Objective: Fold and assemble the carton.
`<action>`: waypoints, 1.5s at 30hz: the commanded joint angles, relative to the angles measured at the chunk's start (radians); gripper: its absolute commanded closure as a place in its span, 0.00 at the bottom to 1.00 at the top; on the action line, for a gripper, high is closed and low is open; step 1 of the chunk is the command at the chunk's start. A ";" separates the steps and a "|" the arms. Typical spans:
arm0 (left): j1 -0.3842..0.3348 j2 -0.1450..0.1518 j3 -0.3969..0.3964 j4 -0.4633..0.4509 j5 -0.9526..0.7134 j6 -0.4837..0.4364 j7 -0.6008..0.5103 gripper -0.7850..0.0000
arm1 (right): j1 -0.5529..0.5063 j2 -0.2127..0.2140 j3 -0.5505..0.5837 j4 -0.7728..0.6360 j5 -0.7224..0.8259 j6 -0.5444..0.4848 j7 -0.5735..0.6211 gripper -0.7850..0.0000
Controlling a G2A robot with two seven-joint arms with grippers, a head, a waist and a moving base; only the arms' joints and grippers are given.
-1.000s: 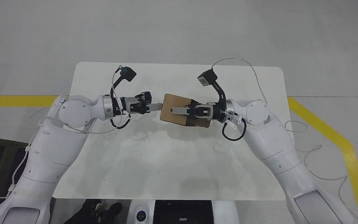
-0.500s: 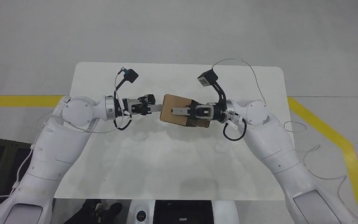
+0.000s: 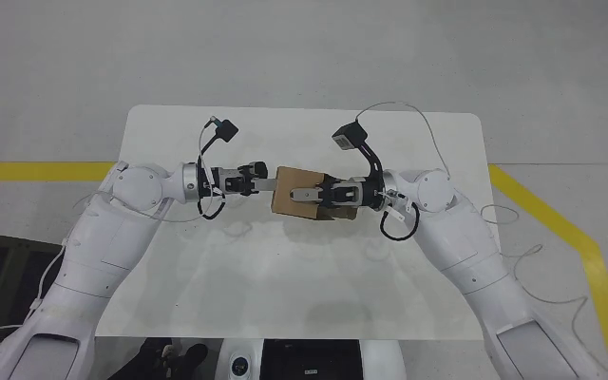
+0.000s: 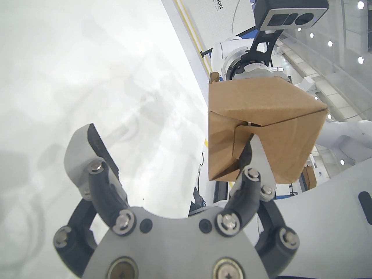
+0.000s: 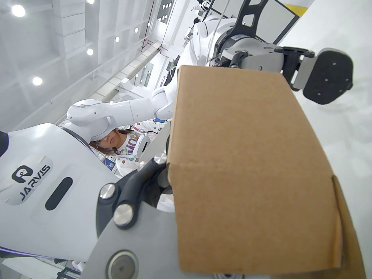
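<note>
The brown carton (image 3: 302,191) is held well above the white table (image 3: 285,285) near its middle. My right gripper (image 3: 318,194) is shut on the carton's wall, with one finger lying across the top panel. In the right wrist view the carton (image 5: 247,161) is close up, and one of the fingers (image 5: 155,146) lies against its side. My left gripper (image 4: 173,137) stands open at the carton's other end. One of its fingertips (image 4: 255,155) touches the folded end flaps of the carton (image 4: 261,117). In the top view the left gripper (image 3: 259,180) sits right at that end.
Bare white tabletop lies all around the carton. A loose cable (image 3: 418,109) arcs over the table's far right part. The table's edges stand well away from both grippers.
The left arm has swung in nearer the carton and its wrist has turned a little. The carton has shifted slightly toward my body. The right gripper's hold is unchanged.
</note>
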State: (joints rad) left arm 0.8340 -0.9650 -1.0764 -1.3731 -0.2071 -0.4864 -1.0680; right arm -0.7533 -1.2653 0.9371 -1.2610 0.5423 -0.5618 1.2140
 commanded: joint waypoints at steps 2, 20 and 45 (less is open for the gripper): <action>-0.010 -0.004 0.012 0.009 -0.015 -0.015 -0.013 0.00 | 0.003 -0.002 -0.003 0.006 0.005 -0.002 0.007 1.00; -0.021 -0.011 0.027 0.009 -0.029 -0.024 -0.037 0.00 | 0.004 -0.006 -0.001 0.018 0.014 -0.011 0.019 1.00; -0.037 -0.024 0.049 0.032 -0.044 -0.011 -0.035 0.00 | -0.025 0.001 0.029 -0.008 0.004 0.000 0.021 1.00</action>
State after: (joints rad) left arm 0.7964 -0.9888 -1.0248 -1.3458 -0.2540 -0.4967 -1.1073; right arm -0.7778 -1.2648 0.9651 -1.2692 0.5473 -0.5629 1.2348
